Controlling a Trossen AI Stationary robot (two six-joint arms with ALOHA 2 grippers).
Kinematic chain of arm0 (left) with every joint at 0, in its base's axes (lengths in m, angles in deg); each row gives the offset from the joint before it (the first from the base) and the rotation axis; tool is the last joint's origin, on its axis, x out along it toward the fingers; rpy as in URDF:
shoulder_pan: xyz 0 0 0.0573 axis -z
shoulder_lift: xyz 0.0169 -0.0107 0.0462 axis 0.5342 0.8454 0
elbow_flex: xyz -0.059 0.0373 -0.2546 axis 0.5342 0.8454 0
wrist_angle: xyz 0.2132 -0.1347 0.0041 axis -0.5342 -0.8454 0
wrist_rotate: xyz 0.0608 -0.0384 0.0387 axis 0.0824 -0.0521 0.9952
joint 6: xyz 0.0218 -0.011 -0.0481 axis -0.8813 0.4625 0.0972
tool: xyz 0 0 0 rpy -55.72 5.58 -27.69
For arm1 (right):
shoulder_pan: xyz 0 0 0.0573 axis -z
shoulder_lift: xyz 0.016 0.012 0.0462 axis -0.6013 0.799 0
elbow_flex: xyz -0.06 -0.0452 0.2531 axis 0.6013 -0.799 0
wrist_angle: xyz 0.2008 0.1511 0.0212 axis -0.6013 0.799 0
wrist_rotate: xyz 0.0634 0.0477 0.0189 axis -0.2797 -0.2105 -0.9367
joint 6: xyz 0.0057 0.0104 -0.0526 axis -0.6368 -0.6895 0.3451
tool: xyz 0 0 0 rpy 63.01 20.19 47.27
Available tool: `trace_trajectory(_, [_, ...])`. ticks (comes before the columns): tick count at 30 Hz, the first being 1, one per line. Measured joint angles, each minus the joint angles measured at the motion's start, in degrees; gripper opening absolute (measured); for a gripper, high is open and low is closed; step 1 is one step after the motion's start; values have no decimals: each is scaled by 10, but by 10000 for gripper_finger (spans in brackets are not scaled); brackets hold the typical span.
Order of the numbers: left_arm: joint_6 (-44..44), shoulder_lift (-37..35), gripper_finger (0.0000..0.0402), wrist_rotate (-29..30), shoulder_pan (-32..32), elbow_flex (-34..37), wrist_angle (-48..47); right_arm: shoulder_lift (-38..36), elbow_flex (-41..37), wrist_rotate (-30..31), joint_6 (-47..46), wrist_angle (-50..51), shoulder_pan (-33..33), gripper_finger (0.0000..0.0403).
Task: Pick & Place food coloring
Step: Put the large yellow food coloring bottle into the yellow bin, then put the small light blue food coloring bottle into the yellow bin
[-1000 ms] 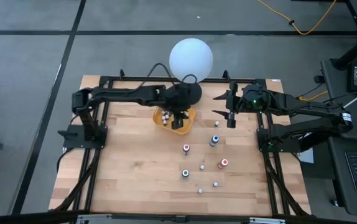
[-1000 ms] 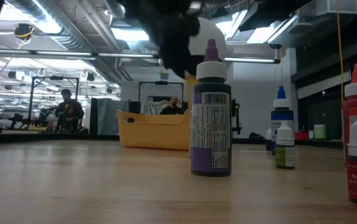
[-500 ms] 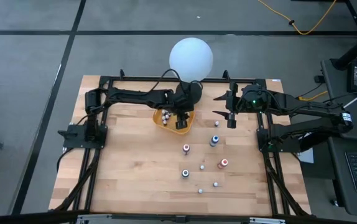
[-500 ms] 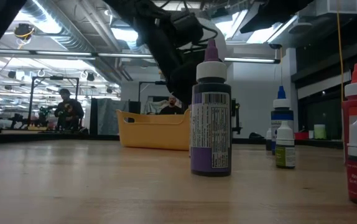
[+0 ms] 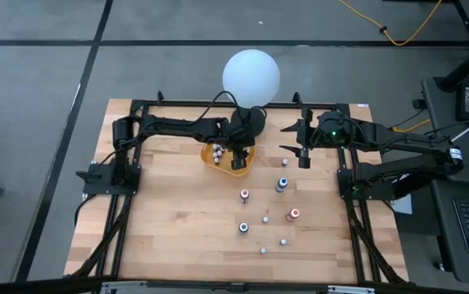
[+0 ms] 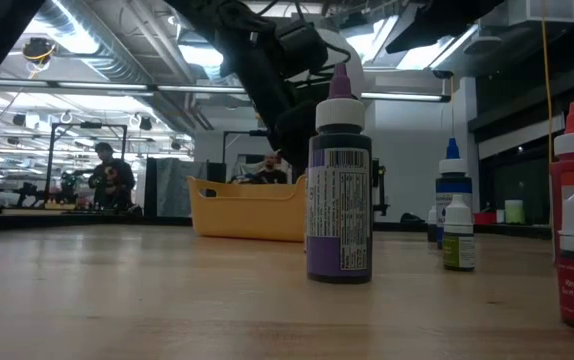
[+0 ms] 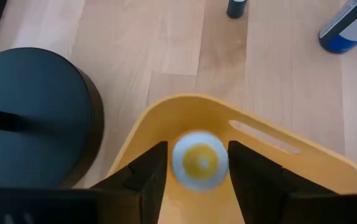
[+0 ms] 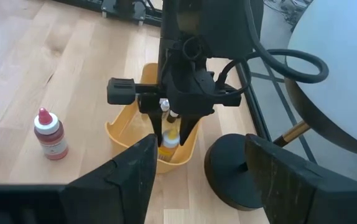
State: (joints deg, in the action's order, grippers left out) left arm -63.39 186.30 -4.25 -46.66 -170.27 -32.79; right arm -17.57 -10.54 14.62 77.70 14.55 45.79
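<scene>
The yellow-capped bottle [image 7: 199,160] sits cap-up between my left gripper [image 7: 197,180] fingers, directly over the yellow tray [image 5: 247,156], long axis pointing straight down into it; whether the fingers press it or have just let go I cannot tell. My left arm is clearly the nearer one, while my right gripper [image 5: 302,149] waits with fingers spread wide, empty, just beside the tray toward the table's right rail. Count: several bottles [image 5: 216,150] already in the tray, about eight bottles on the table [image 5: 169,212], among them red [image 5: 293,214], blue [image 5: 282,184] and purple [image 6: 339,180].
</scene>
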Motion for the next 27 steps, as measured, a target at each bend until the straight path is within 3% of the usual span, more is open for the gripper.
trace_trajectory(6, [0,-2,179,2,0,-12,-21,0,0,0,0,0,0,241])
trace_trajectory(20, [-35,-45,186,21,27,-176,-187,0,0,0,0,2,0,241])
trace_trajectory(27, [-26,-58,177,100,42,-232,-223,0,0,0,2,-3,0,241])
